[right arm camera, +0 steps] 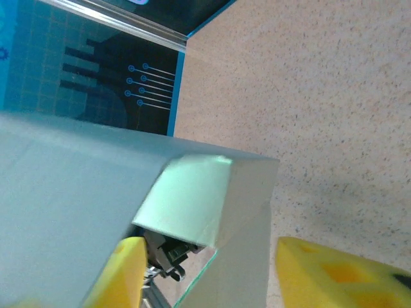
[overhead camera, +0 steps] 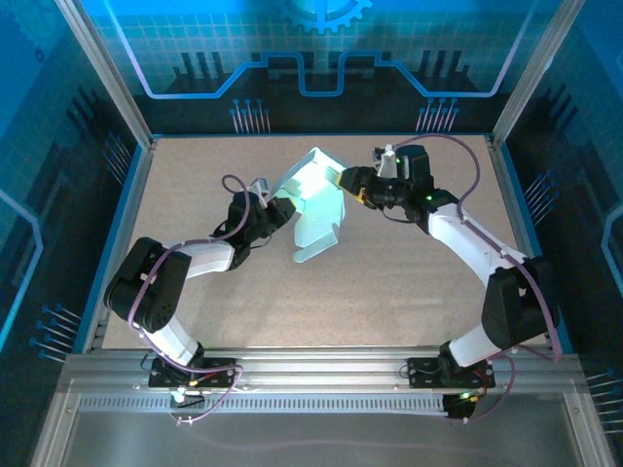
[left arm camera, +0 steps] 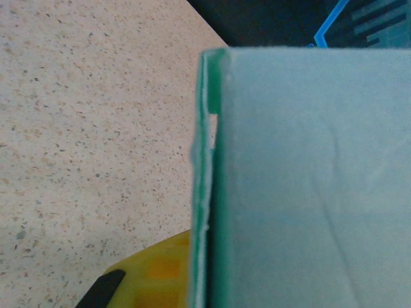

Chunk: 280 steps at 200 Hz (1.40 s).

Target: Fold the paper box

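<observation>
The paper box (overhead camera: 316, 199) is a pale blue-white card, partly folded and held up off the table between both arms. My left gripper (overhead camera: 281, 210) is shut on its left edge. In the left wrist view the card (left arm camera: 308, 179) stands edge-on, with one yellow finger (left arm camera: 154, 273) pressed against its left face and the other hidden behind it. My right gripper (overhead camera: 348, 182) is at the box's upper right corner. Its yellow fingers (right arm camera: 119, 276) stand apart on either side of a folded flap (right arm camera: 186, 192), and the right finger (right arm camera: 334, 269) is off the card.
The speckled tabletop (overhead camera: 389, 292) stretches around and in front of the box. Blue enclosure walls and metal posts (overhead camera: 107, 68) close the left, right and back sides. An aluminium rail (overhead camera: 311, 375) carries both arm bases at the near edge.
</observation>
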Available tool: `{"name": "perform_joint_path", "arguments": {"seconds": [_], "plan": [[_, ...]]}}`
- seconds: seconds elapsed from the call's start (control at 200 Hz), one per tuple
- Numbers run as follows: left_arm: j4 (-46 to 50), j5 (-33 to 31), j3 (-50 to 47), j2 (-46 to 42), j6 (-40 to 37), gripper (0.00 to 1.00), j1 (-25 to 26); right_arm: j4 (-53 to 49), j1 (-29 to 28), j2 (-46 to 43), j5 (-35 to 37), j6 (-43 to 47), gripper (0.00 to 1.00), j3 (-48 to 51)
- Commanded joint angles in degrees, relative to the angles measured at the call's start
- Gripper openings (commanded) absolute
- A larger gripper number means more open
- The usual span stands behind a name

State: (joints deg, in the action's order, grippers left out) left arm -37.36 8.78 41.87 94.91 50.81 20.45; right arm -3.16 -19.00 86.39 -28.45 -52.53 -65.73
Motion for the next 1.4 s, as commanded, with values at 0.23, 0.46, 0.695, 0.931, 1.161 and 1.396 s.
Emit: {"name": "perform_joint_path", "arguments": {"seconds": [0.23,0.46,0.695,0.931,1.161,1.396], "plan": [[7.67,-11.04,2.74,-2.22,-5.67,0.00,0.30,-19.03,-4.96,-8.08,18.03,12.25,0.62,-9.63],[13.68,-17.59,4.46,-3.93,-11.53,0.00,1.45,-29.82,-14.88,1.97,25.83,20.83,0.61,-27.62],[17.77,-22.70,4.94,-6.53,-15.23,0.00,2.62,-38.46,-18.91,14.90,28.57,23.19,0.56,-43.73],[19.06,-24.07,4.29,-8.61,-16.40,0.00,2.92,-40.97,-18.84,20.51,29.37,20.88,0.52,-47.20],[18.74,-23.37,4.02,-8.85,-17.06,0.00,2.90,-39.58,-18.05,22.54,26.83,18.55,0.50,-47.29],[18.53,-23.19,4.02,-9.00,-17.01,0.00,3.07,-39.21,-16.98,24.17,25.18,17.21,0.47,-47.96]]}}
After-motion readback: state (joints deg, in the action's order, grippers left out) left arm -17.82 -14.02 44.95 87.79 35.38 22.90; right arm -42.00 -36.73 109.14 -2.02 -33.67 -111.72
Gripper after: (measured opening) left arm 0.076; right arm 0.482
